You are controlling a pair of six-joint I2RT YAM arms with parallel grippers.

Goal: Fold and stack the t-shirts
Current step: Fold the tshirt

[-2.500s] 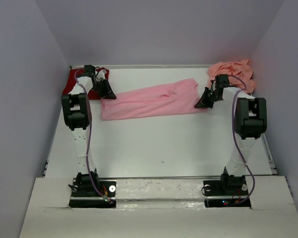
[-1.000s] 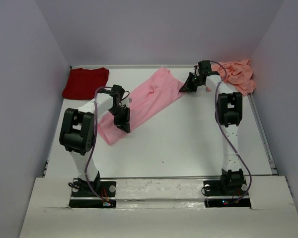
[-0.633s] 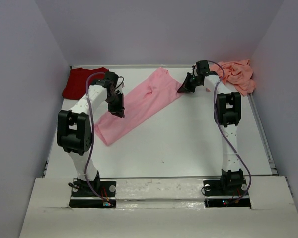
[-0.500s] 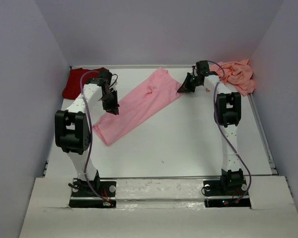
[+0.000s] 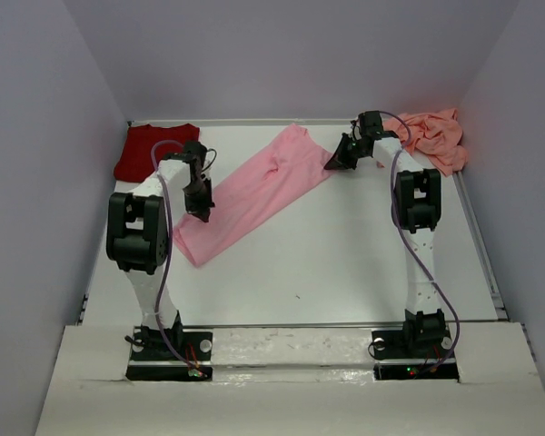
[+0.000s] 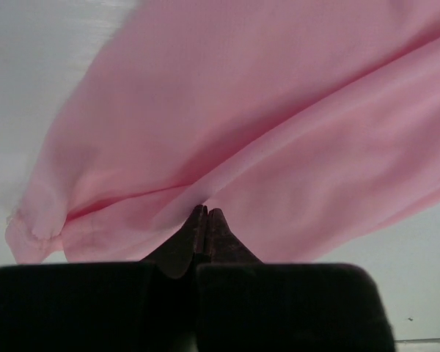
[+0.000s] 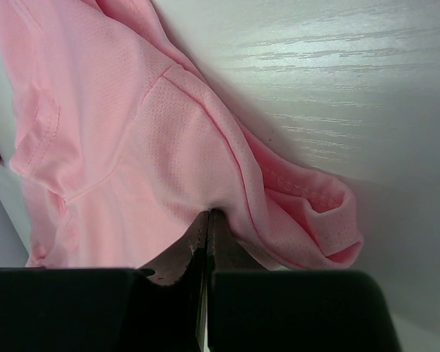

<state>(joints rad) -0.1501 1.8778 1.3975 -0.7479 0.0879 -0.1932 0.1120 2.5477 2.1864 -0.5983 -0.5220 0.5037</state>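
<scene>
The left gripper (image 5: 198, 211) was seen with its jaws pressed together on a crease at the edge of the light pink soft cloth t-shirt (image 5: 254, 189). The right gripper (image 5: 332, 163) was likewise clamped on a gathered fold at the opposite end. The shirt was laid on the white table (image 5: 345, 263) as a long diagonal band. It was stretched from the right gripper across to the left gripper, with 1 loose end trailing past the left gripper toward the arm bases.

The step in hand was judged to be the straightening of this shirt before a fold. For that to be done well, both pinches would need to be held firm. The 2 ends should be drawn apart evenly, so that the bunched middle is flattened rather than twisted. The trailing end would best be lifted clear instead of dragged, since thin cloth is easily wrinkled under itself.

A dark red folded cloth t-shirt (image 5: 154, 150) was lying beyond the left gripper and outward of it, near but apart. A crumpled salmon-pink cloth t-shirt (image 5: 433, 134) was heaped just outward of the right gripper. An outward pull by either gripper was judged likely to disturb 1 of these 2.
</scene>
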